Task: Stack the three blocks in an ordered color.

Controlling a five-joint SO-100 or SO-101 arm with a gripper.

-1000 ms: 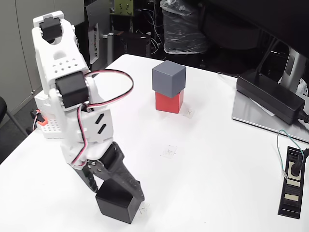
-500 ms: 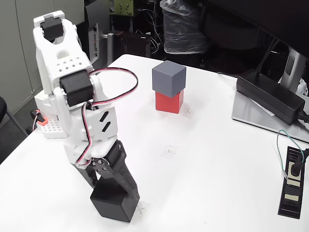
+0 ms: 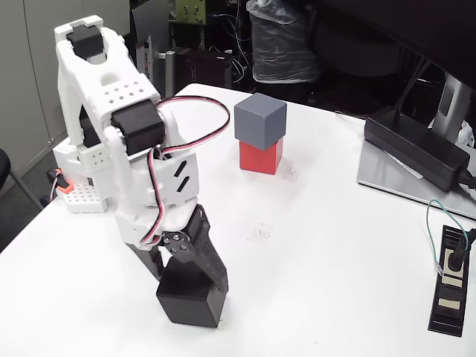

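While the jaws [image 3: 192,279] clamp the black cube [image 3: 190,297] by opposite flat sides, low over the desk [image 3: 320,245], it looks rigid, light and matte. Far beyond them, the grey cube [image 3: 259,120] tops the red cube [image 3: 260,156].
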